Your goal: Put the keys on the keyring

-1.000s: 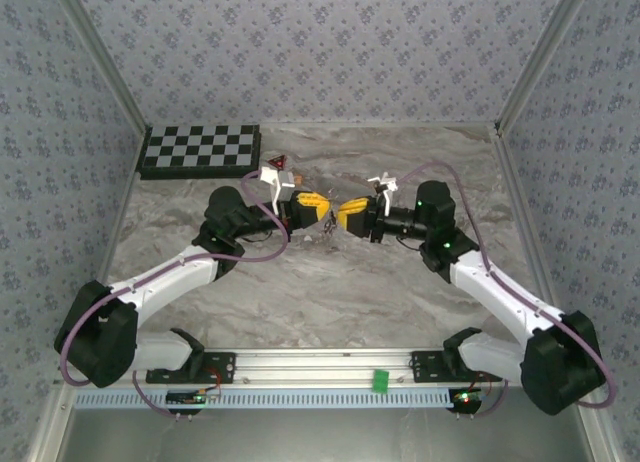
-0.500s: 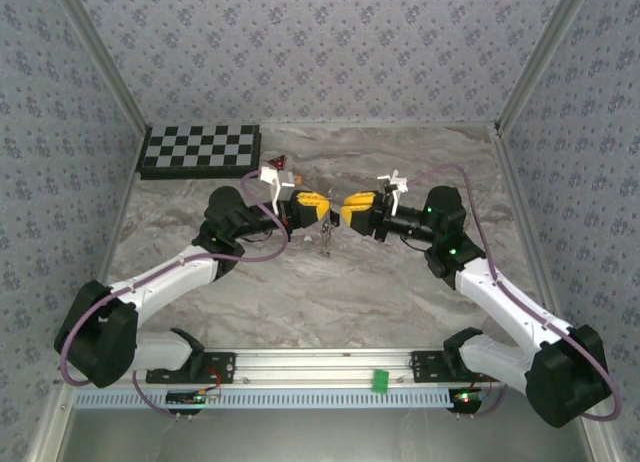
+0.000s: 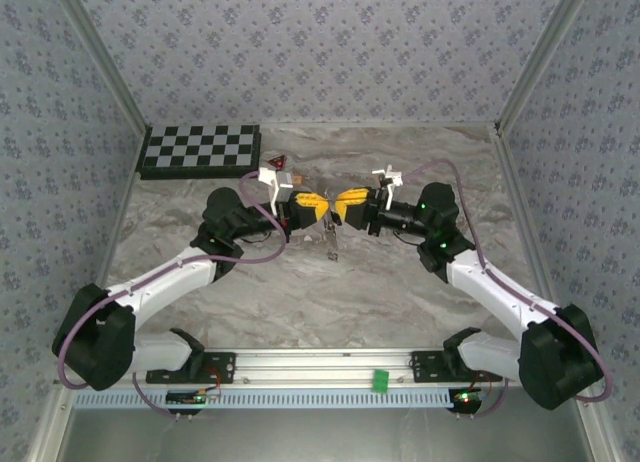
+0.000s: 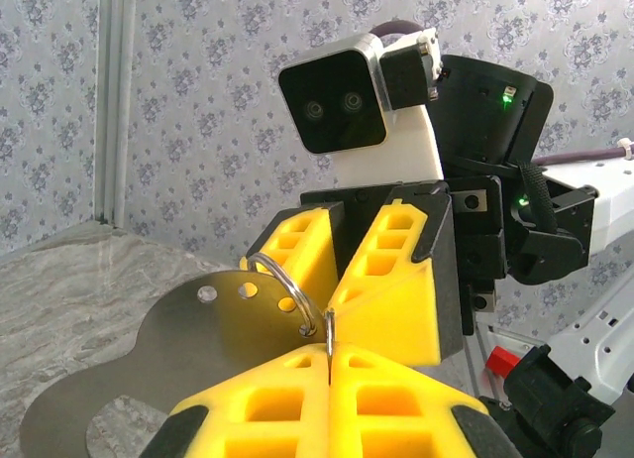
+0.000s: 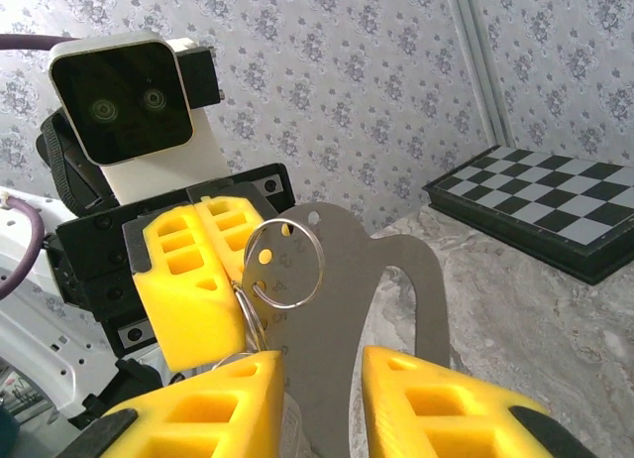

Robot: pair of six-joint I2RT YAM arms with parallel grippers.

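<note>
Above mid-table, the left gripper [image 4: 328, 379] is pressed together, pinching the keyring [image 4: 287, 287] with its flat metal tag [image 4: 168, 349]. Opposite, the right gripper [image 5: 322, 403] stands part open in front of the tag; whether its fingers touch it cannot be told. Thin pieces hanging lengthwise downward beneath the ring, probably the keys [image 3: 330, 244], lie just below both tips. The ring is dead ahead of the right gripper.

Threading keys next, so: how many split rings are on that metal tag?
1: the split ring threaded through a hole in the metal tag, beside the left gripper. Others may be hidden.
</note>
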